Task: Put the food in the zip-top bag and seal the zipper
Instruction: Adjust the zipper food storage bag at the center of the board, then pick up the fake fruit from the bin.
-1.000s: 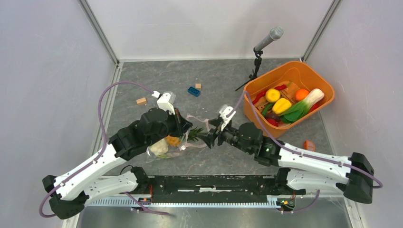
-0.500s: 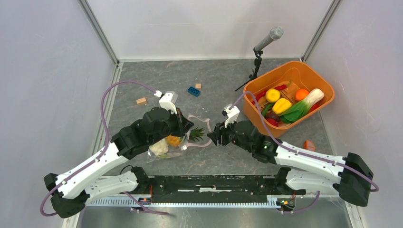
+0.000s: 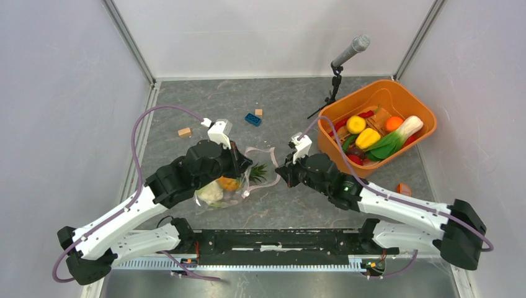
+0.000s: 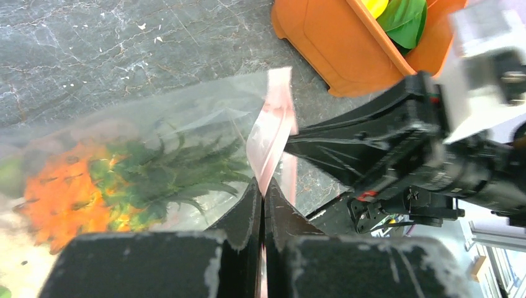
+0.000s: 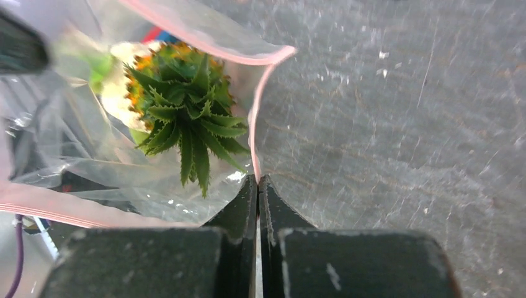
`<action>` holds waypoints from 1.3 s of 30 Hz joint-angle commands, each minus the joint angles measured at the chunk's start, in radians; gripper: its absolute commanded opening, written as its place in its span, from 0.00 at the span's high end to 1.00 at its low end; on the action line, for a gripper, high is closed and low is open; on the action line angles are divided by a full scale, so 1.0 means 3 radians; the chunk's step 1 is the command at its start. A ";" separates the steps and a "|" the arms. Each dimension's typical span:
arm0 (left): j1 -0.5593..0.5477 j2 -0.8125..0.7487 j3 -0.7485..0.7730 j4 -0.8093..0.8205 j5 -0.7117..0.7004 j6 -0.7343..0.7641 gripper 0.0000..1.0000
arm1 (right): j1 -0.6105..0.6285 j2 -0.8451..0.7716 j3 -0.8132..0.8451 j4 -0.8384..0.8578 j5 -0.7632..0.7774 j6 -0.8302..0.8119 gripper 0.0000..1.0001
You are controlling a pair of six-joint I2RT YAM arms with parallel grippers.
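- Grey marbled table (image 3: pixel 291 118) between pale walls, seen from above; we see two black-and-white arms reaching in from the near edge.
- At centre-left, just ahead of the left arm, lies the bag (image 3: pixel 223 197), with a pineapple (image 3: pixel 239 180) and a cauliflower (image 3: pixel 209 192) already inside.
- Its mouth gapes toward the right, and the pink zipper (image 3: pixel 265 162) curls in an open loop between the two arms' tips.
- On the mouth's left side the left gripper (image 4: pixel 262 192) is clamped on the zipper; we see the strip rising from between its closed fingers.
- On the opposite, right side the right gripper (image 5: pixel 257 186) is pinched tight on the zipper, with the pineapple's leafy crown just beyond its fingertips.
- Far right, well apart, sits an orange basket (image 3: pixel 428 115) holding the rest of the food (image 3: pixel 369 138); the right arm is nearer to it.
- We judge the coming move turns on this: the two pinch points face each other across the mouth, left to right, so the strip's long axis runs across the line between them. Drawing them apart would likely widen the mouth for filling, as much food sits outside the bag.
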 commanded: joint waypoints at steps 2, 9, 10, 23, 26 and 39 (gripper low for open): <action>0.0009 0.0080 0.0024 0.0019 -0.0083 0.0192 0.98 | -0.0018 -0.0396 0.0373 -0.0233 0.0113 -0.0373 1.00; 0.0005 0.0200 0.0001 0.0236 0.0211 0.0163 0.98 | -0.0024 -0.0245 0.0622 -0.0977 0.0404 -0.0437 0.51; 0.0004 0.0196 0.0010 0.0258 0.0238 0.0155 0.98 | -0.0028 -0.0310 0.0641 -0.1002 0.0487 -0.0460 0.45; 0.0004 0.0056 0.0078 0.0221 0.0203 0.0183 0.98 | -0.0940 -0.0713 0.0988 -0.1292 0.1666 -0.1066 0.15; 0.0004 0.0047 0.0078 0.0213 0.0231 0.0184 0.98 | -0.1609 -0.0501 0.0945 -0.1316 0.1231 -0.1039 0.14; 0.0003 0.0014 0.0042 0.0166 0.0195 0.0208 0.98 | -0.3039 0.0754 0.0928 -0.0703 0.0296 -0.0883 0.05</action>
